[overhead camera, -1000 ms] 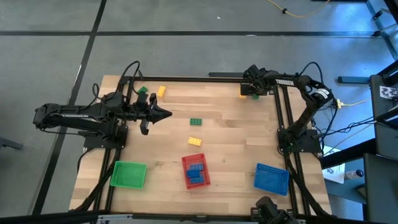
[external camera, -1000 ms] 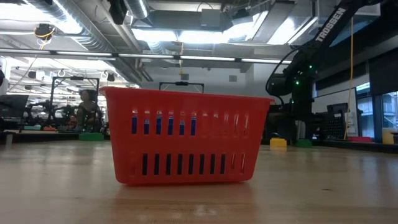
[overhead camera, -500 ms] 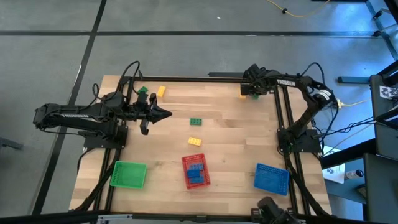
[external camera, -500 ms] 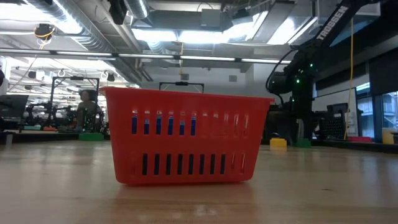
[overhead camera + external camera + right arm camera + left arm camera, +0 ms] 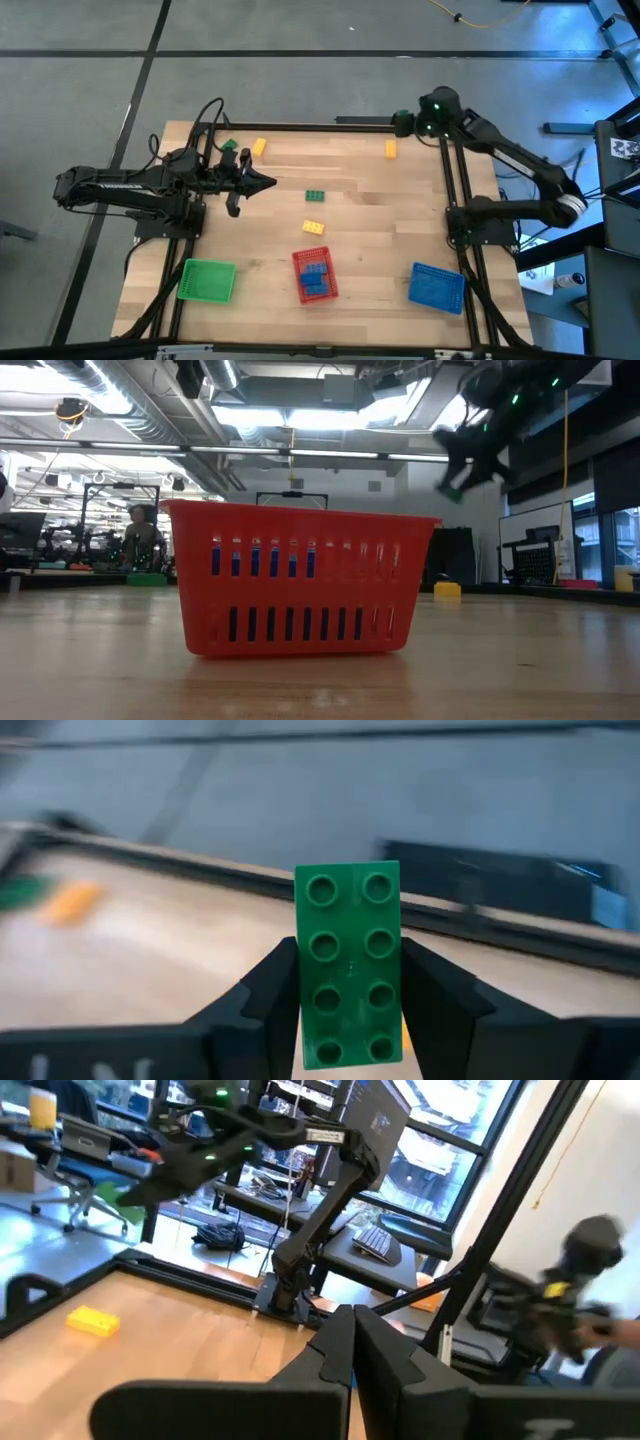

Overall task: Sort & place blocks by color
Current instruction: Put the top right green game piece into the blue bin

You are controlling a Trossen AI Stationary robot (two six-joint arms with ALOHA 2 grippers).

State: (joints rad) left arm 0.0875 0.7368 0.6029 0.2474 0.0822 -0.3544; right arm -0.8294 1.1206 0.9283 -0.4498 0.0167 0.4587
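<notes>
My right gripper (image 5: 350, 950) is shut on a green block (image 5: 348, 910) and hangs high over the table's far right corner (image 5: 403, 122), also seen in the low view (image 5: 458, 475). A yellow block (image 5: 390, 149) lies on the table below it. My left gripper (image 5: 264, 182) is shut and empty, held level above the table's left half. A green block (image 5: 316, 195) and a yellow one (image 5: 313, 226) lie mid-table. Another yellow (image 5: 259, 147) and green (image 5: 229, 146) lie at the far left. Blue blocks (image 5: 315, 277) lie in the red tray (image 5: 300, 262). My right gripper pinches the green block by its two long sides (image 5: 303, 982), one finger (image 5: 268, 992) on each, near one end of the block. The fingers lie along the block and slant down toward the table. The block is lifted clear, tilted (image 5: 452, 493), its studded top toward the wrist camera.
A green tray (image 5: 207, 280) stands near the front left and a blue tray (image 5: 437, 286) near the front right, with the red tray between them. The dark frame rails (image 5: 455, 180) run along the table's right side.
My right gripper has risen from the table's far right corner and tipped toward level, taking the green block up clear of the table. The yellow block beside it has stayed where it lay.
</notes>
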